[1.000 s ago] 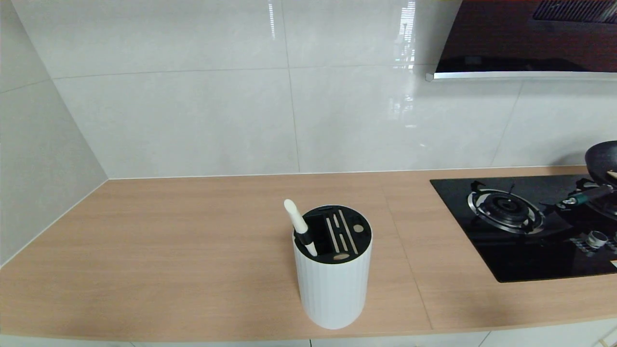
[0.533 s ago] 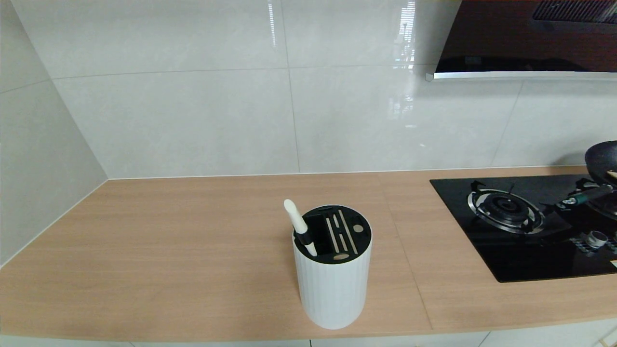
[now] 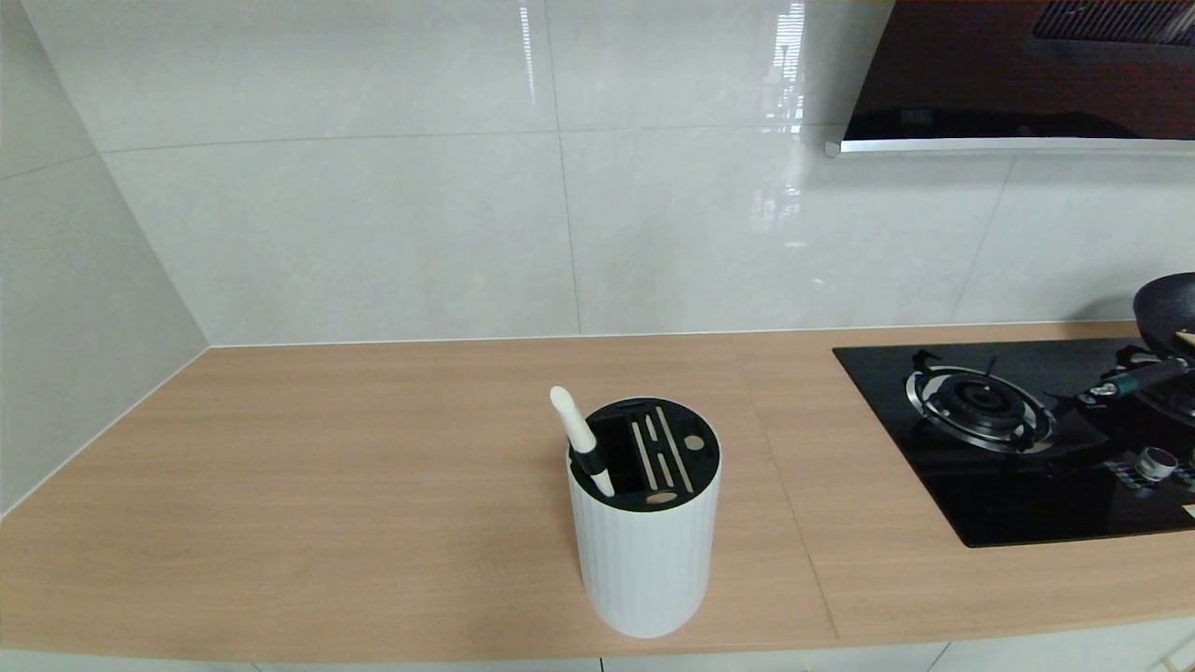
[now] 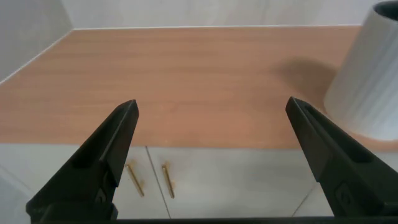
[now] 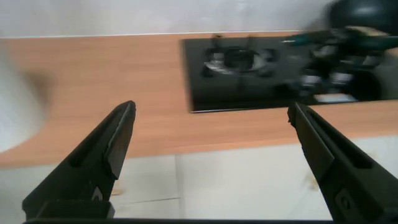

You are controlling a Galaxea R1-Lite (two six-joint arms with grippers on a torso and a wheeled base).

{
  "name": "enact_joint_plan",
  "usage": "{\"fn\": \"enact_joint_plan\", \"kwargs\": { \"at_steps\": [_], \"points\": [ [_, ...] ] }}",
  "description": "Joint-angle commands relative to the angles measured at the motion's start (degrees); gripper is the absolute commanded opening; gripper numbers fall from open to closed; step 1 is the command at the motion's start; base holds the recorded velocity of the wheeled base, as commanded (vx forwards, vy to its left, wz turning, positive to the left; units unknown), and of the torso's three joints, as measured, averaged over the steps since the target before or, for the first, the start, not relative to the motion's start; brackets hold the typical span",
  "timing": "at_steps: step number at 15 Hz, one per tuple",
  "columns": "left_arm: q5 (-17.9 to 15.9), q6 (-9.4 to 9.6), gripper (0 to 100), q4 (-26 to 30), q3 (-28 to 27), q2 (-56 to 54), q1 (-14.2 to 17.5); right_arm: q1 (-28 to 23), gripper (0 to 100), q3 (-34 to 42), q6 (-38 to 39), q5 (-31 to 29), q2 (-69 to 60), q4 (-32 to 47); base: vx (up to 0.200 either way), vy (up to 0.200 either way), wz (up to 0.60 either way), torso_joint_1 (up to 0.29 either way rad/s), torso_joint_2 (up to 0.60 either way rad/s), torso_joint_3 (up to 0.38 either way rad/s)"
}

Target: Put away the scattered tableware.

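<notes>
The left gripper [image 4: 211,106] has its two dark fingers [image 4: 99,162] spread wide, with nothing between them. It hangs off the near edge of the wooden countertop [image 3: 373,467], above white cabinet doors with slim gold handles [image 4: 134,180]. The utensil holder [image 4: 367,81] stands on the counter to its right.

The right gripper [image 5: 212,107] also has its fingers [image 5: 93,162] wide apart and empty. It too hangs off the counter's near edge, with the utensil holder blurred on its left and the gas hob [image 5: 261,68] on its far right.

In the head view the utensil holder [image 3: 644,551] is a white ribbed cylinder standing upright near the counter's near edge, about midway along it. Its black top [image 3: 686,439] has one large opening on the left, four narrow slots and a round hole to the right. A white-handled utensil [image 3: 581,439] with a black collar stands in the large opening and leans left; its lower end is hidden inside.

On the right, well apart from the holder, the black glass gas hob [image 3: 1008,495] carries a burner [image 3: 978,403], a silver knob [image 3: 1156,459] and a dark wok [image 3: 1167,313] at the edge. A range hood [image 3: 1027,75] hangs above it on the pale tiled wall [image 3: 373,233].
</notes>
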Motion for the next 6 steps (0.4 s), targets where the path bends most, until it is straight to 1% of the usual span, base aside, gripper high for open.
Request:
{"fn": "enact_joint_plan", "kwargs": {
  "at_steps": [1,3,6],
  "points": [
    [0.0,-0.53,100,0.0,0.0,0.1,0.0,0.0,100,0.3,0.4,0.2,0.2,0.2,0.0,0.0,0.0,0.0,0.0,0.0],
    [0.0,-0.62,100,0.0,0.1,0.1,0.0,0.0,100,0.3,2.6,0.3,0.1,0.1,0.0,0.0,0.0,0.0,0.0,0.0],
    [0.0,-0.62,100,0.0,0.0,0.1,0.0,0.0,100,0.3,2.6,0.2,0.1,0.1,0.0,0.0,0.0,0.0,0.0,0.0]
  ]
}}
